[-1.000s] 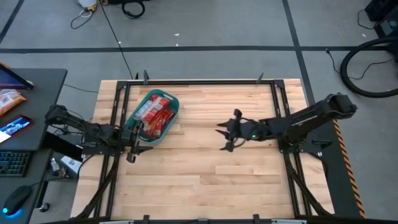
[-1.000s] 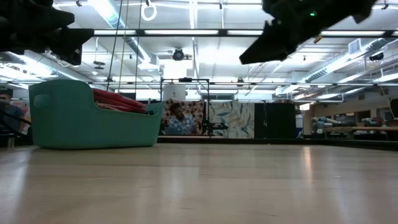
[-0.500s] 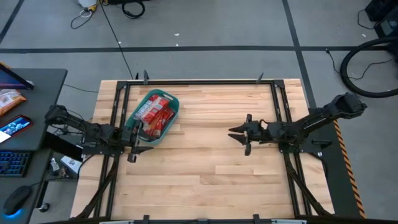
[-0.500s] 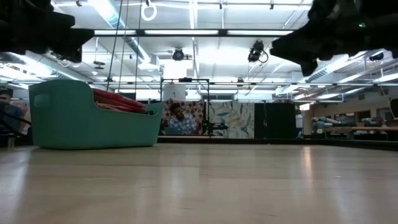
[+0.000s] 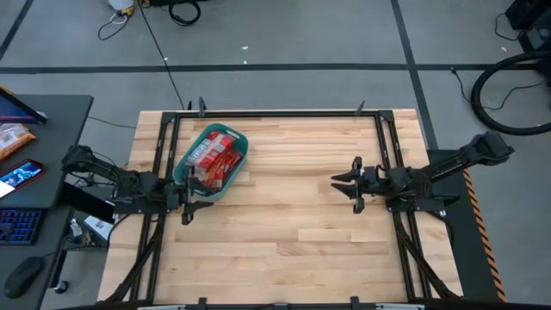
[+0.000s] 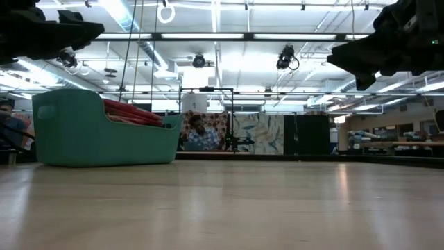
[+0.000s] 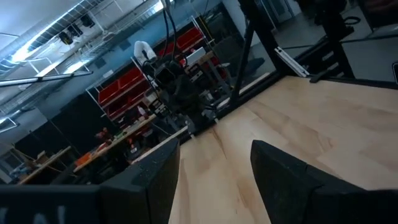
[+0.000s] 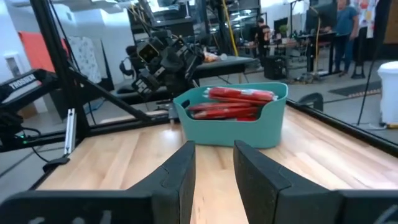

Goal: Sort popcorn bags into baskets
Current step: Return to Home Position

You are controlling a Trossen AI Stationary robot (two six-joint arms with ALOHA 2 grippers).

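Note:
The teal basket (image 5: 244, 148) stands on the table's far left part, its wall (image 6: 97, 142) on the wood. Several red popcorn bags (image 5: 213, 159) lie stacked inside it and rise above the rim in the low view (image 6: 132, 111) and the right wrist view (image 8: 233, 102). My left gripper (image 5: 191, 198) hangs level just near of the basket, at the table's left edge, open with nothing between its fingers (image 7: 214, 155). My right gripper (image 5: 346, 185) hangs level at the right side, pointing toward the basket (image 8: 249, 134), open and holding nothing (image 8: 214, 149).
Bare wooden table top (image 5: 284, 224) spreads between the two grippers. Black frame rails (image 5: 164, 146) run along the table's left, right and far edges. A desk with a keyboard and a phone (image 5: 21, 176) stands beyond the left edge. People stand far off in the room (image 8: 339, 25).
My right gripper has drawn back toward the table's right edge at about the same height, staying open and holding nothing. My left gripper has stayed in place and rolled about its own pointing line. The basket and the bags have not moved.

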